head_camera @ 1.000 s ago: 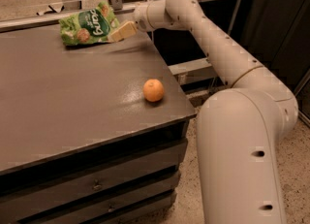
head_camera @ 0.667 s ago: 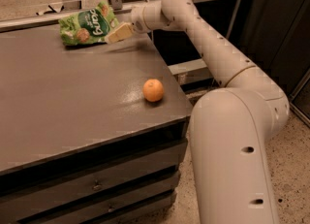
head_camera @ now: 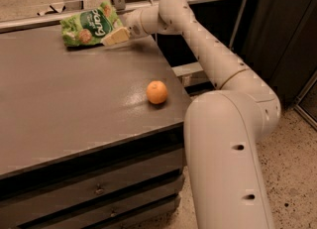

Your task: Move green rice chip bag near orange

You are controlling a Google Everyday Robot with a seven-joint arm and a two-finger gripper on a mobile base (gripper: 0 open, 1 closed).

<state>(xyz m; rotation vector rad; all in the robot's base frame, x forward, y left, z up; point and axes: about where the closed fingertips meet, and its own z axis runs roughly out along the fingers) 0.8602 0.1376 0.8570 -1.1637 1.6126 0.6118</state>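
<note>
My gripper [head_camera: 115, 35] has edged in over the last second. Its fingers now look to be closing on the nearest corner of the green rice chip bag [head_camera: 89, 24], though I can't be sure. The bag hasn't budged. The orange [head_camera: 157, 92] lies well apart in front of them, so the carry remains.
</note>
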